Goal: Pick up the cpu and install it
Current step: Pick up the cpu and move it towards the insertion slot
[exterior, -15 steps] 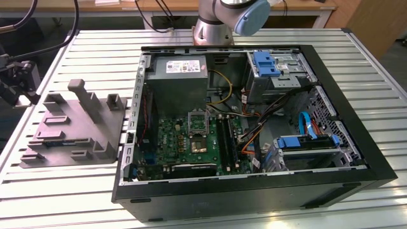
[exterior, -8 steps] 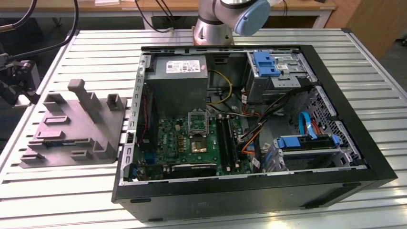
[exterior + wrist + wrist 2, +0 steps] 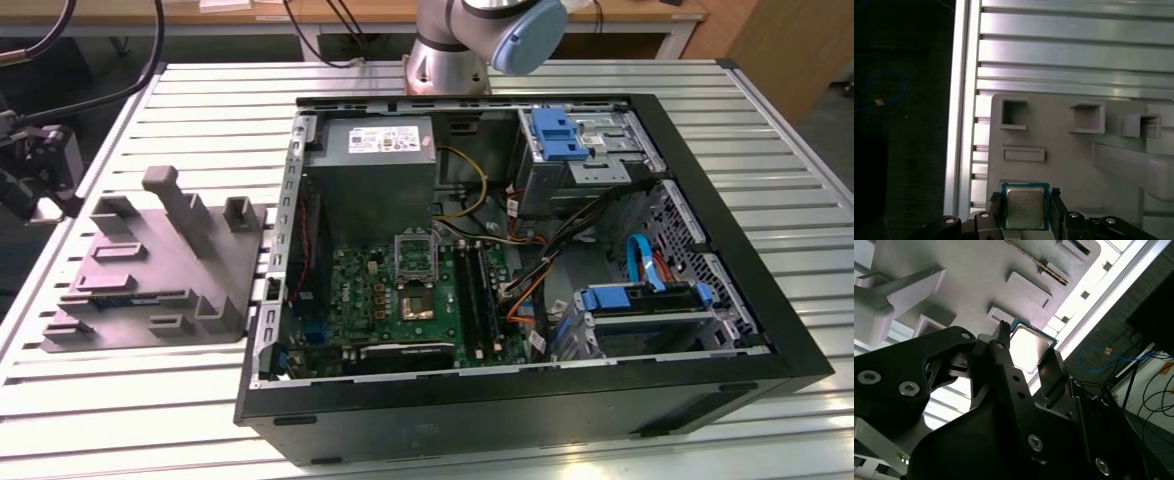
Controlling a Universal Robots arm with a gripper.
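Gripper hangs well apart from the open computer case, above the grey-purple fixture on the exterior view's left; the motherboard socket lies toward that view's right, and the cpu sits clamped flat between the 2 fingers.

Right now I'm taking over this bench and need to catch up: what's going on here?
The robot arm's gripper has the cpu, a small flat square chip with a silver-grey metal top, between its fingers, which press two opposite edges in both wrist views. It is close to the grey-purple plastic fixture on the slatted metal table. The open black computer case lies to the exterior view's right of the fixture. The chip is not yet in the motherboard socket.
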